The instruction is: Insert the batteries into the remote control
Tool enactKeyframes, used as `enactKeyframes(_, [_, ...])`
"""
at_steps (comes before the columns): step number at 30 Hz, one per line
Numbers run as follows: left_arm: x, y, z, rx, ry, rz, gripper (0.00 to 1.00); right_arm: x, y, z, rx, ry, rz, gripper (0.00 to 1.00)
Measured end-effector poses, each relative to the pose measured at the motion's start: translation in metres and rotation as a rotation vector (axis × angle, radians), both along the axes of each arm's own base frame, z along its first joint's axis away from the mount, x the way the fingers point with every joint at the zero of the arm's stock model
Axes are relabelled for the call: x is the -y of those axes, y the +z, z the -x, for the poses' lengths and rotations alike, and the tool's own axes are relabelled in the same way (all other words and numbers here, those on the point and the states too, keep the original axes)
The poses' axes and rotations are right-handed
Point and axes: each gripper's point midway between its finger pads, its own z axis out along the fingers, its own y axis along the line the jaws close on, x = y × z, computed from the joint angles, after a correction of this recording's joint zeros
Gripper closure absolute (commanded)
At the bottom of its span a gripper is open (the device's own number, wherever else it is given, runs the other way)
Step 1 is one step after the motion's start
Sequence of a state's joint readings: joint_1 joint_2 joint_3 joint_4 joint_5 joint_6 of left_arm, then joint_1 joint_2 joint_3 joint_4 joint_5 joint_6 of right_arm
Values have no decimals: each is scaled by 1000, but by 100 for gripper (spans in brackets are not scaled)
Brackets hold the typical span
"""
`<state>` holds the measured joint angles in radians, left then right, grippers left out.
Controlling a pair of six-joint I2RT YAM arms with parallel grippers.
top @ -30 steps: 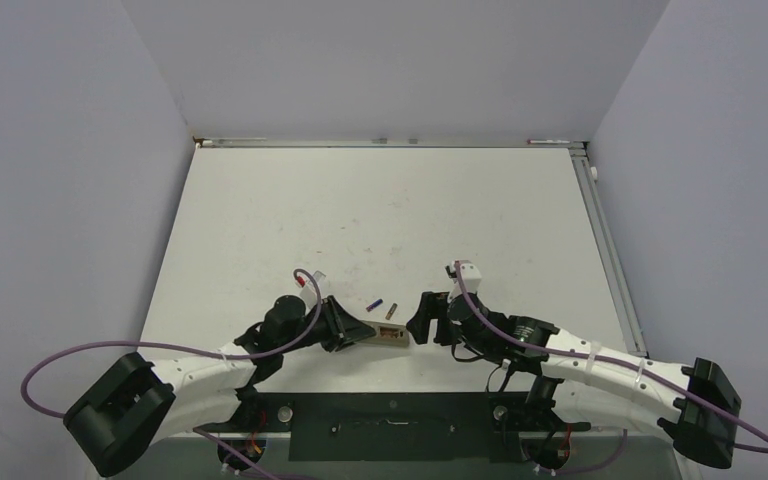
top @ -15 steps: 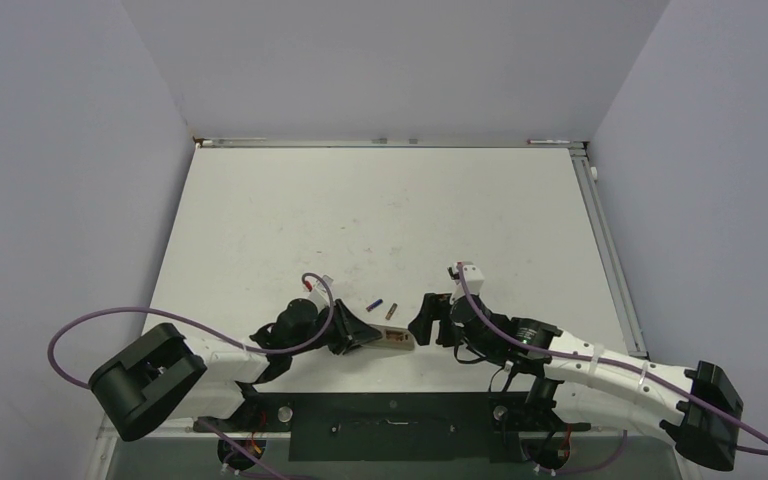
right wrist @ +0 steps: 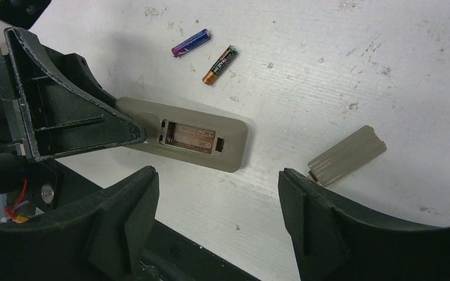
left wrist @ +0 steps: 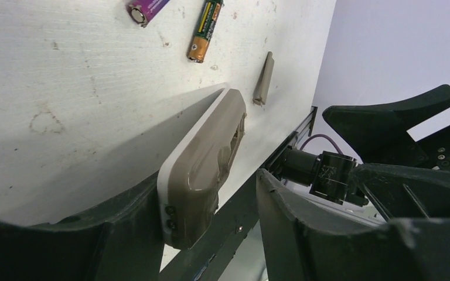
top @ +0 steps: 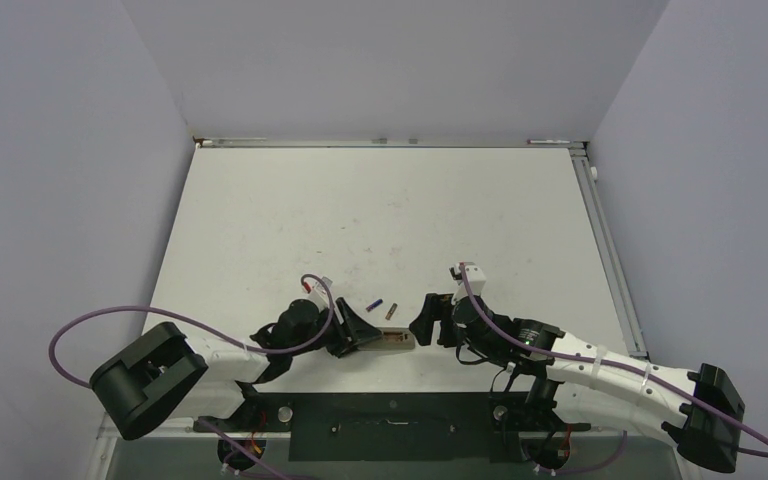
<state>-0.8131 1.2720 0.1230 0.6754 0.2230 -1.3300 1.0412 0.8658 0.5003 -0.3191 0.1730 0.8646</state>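
Note:
The remote control (right wrist: 181, 137) lies back up near the table's front edge, its battery recess open and empty. It also shows in the top view (top: 394, 338) and the left wrist view (left wrist: 208, 158). My left gripper (left wrist: 208, 187) is open around the remote's end: one finger touches it, the other stands apart. In the top view this gripper (top: 360, 330) is at the remote's left end. The purple-blue battery (right wrist: 190, 43) and the brownish-gold battery (right wrist: 220, 65) lie loose just beyond the remote. My right gripper (right wrist: 217, 222) is open and empty, above the table right of the remote.
The beige battery cover (right wrist: 345, 155) lies on the table right of the remote, also in the left wrist view (left wrist: 262, 79). The table's front edge with the black mounting rail (top: 380, 410) is just in front of the remote. The white table (top: 380, 220) stretches away behind the batteries.
My left arm has swung and its gripper has shifted slightly right and toward the front edge, nudging the remote with it. The right gripper has barely moved.

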Motion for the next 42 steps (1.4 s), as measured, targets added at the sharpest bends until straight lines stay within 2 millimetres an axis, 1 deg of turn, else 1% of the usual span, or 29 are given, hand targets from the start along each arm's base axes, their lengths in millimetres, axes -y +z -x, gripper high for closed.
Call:
enactKeyframes(6, [-7,-4,3,14,-5,-53,44,0,-1,0,-2,-2,0,27])
enactKeyframes(13, [-17,-2,1,57,-2,-118,42,1,-2,0,-3,-5,6,27])
enactKeyframes(19, [-28,-6,2,67,0,-192,41,4,-3,0,-3,-11,15,27])
enactKeyframes(27, [-42,-14,4,65,1,-270,40,7,-13,1,-22,-11,59,27])
enactKeyframes(32, [-48,-10,3,79,-2,-300,39,6,-15,-2,-27,-9,94,27])
enactKeyframes(36, [-54,-5,2,89,2,-320,35,0,-11,-7,-25,-7,115,27])
enactKeyframes(42, [-61,10,0,116,7,-334,30,-11,-7,-15,-19,-6,138,28])
